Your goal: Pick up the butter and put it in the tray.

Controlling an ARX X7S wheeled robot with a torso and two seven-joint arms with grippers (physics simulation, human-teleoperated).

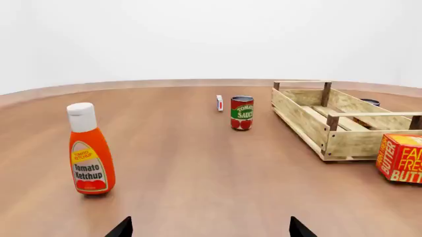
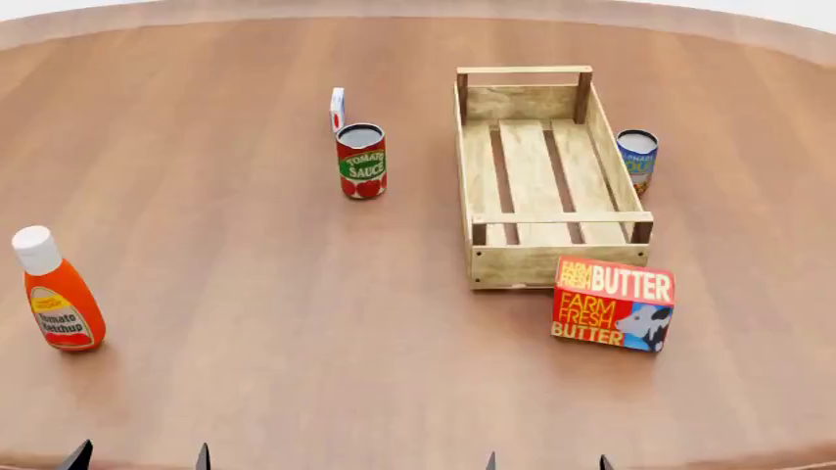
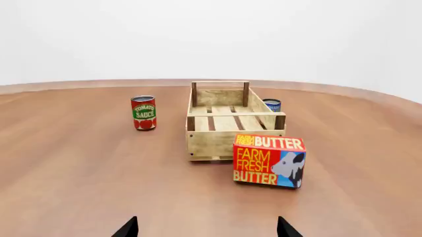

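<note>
The butter is a red-orange box with a blue cow corner. It stands on the wooden table just in front of the tray's near right corner; it also shows in the right wrist view and at the edge of the left wrist view. The tray is a long light-wood slatted crate, empty, also in the right wrist view and the left wrist view. My left gripper and right gripper are open and empty at the table's near edge, well short of the butter.
A tomato ketchup bottle stands at the near left. A tomato sauce can and a small white-and-blue carton stand left of the tray. A blue can stands against the tray's right side.
</note>
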